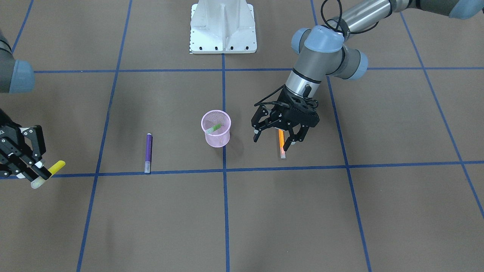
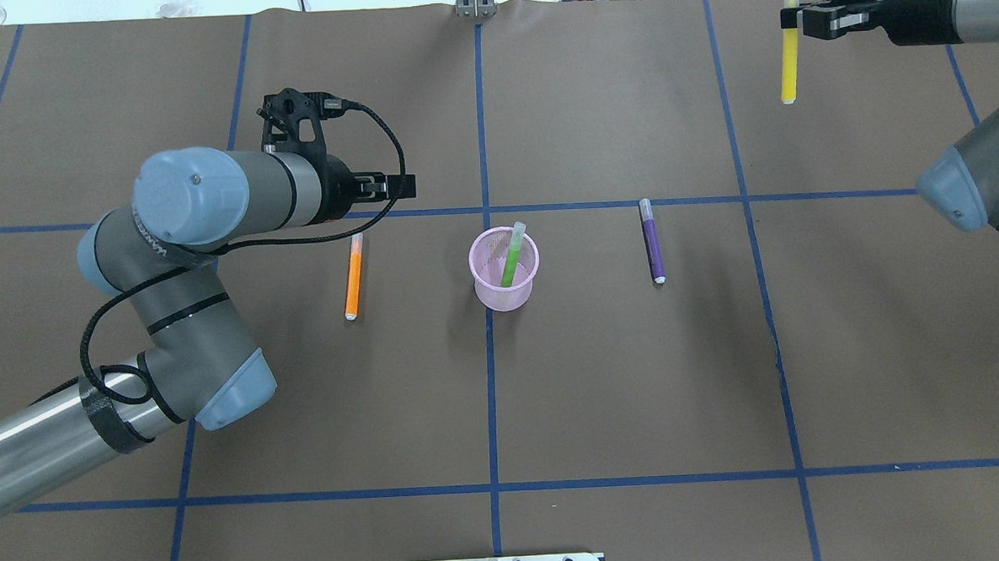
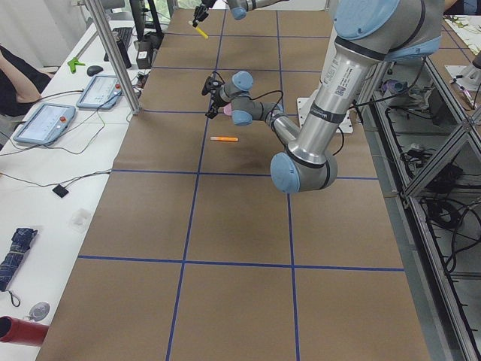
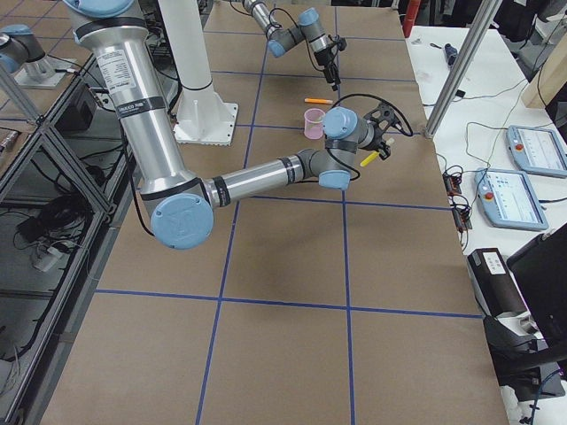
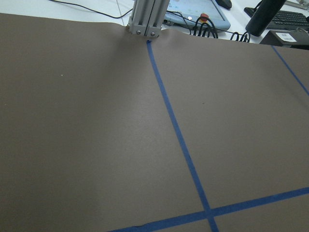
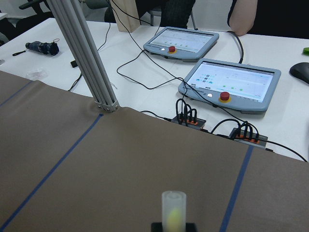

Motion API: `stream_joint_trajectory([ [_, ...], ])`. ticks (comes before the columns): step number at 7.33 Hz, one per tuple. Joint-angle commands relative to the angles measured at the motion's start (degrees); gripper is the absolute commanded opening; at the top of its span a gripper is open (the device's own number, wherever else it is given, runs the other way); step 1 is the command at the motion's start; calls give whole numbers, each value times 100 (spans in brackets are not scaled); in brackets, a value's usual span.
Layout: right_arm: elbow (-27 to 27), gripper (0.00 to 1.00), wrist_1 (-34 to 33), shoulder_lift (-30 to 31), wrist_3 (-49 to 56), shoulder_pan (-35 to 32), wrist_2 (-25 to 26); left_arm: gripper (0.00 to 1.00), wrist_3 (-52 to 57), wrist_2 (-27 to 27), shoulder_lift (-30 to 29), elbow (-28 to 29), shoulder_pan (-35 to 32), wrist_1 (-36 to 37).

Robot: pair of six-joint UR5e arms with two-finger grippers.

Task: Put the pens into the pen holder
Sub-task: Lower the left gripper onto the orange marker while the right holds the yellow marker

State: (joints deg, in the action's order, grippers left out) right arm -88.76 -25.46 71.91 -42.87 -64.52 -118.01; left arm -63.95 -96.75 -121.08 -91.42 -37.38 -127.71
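The pink mesh pen holder (image 2: 505,282) stands mid-table with a green pen (image 2: 513,255) leaning inside it. An orange pen (image 1: 281,145) lies flat on the table, and my left gripper (image 1: 272,141) hangs open well above its upper end. The purple pen (image 1: 148,151) lies alone on the holder's other side. Far off, near the table's far right corner, my right gripper (image 1: 41,173) is shut on a yellow pen (image 2: 789,57), held above the table; its whitish cap (image 6: 174,210) shows end-on in the right wrist view.
The white robot base (image 1: 223,26) sits at the table's robot side. Blue tape lines grid the brown table. Beyond the far edge stand an aluminium post (image 6: 91,67) and two operator tablets (image 6: 231,82) with cables.
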Motion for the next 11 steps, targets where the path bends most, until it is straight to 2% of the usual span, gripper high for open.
stream_joint_trajectory([
  [1, -254, 0, 33, -37, -46, 106, 129, 99, -30, -772, -21, -174, -216, 1147],
  [3, -501, 0, 33, -37, -46, 412, 462, 99, 31, -1195, -48, -148, -191, 1878],
  [4, -624, 0, 33, -28, -99, 649, 733, 99, 58, -1197, -65, -96, -182, 2021],
  [7, -713, 0, 33, -37, -108, 853, 754, 97, 146, -1206, -450, 728, -164, 1996],
  [8, -722, 0, 24, -72, -108, 888, 762, 93, 146, -1223, -539, 844, -164, 1987],
  [10, -722, 0, 24, -64, -108, 959, 771, 77, 146, -1232, -557, 924, -94, 1978],
  [11, -722, 0, 24, -64, -108, 985, 771, 72, 155, -1232, -558, 959, -76, 1978],
])
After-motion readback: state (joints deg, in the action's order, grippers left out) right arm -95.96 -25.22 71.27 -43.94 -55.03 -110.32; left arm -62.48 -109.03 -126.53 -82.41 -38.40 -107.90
